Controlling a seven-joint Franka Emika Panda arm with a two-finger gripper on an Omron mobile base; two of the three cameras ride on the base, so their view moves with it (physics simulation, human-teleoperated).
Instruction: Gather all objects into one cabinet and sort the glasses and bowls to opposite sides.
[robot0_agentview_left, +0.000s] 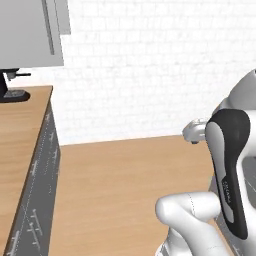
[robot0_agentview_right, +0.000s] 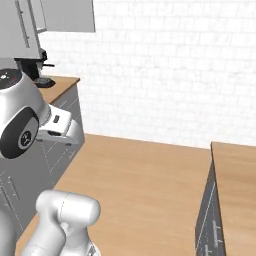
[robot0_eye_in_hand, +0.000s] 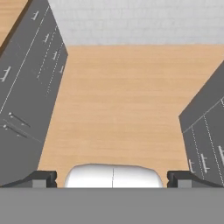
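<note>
The gripper (robot0_eye_in_hand: 111, 178) is released: in the hand view its two tips stand wide apart with nothing between them, aimed down at the wooden floor (robot0_eye_in_hand: 122, 96) of the aisle.

The relation that matters is sideways and upward. The coffee machine (robot0_agentview_left: 10, 87) stands on the counter to the robot's left, and directly above it hangs a grey wall cabinet (robot0_agentview_left: 30, 30) (probably the one to fill, though its inside is hidden from here). The hand sits well apart from the coffee machine, lower and to its right, over open floor.

Where the cups and the bowl stand I cannot tell. My judgement is that the next move is a turn or drive toward the coffee machine, not a reach.
</note>
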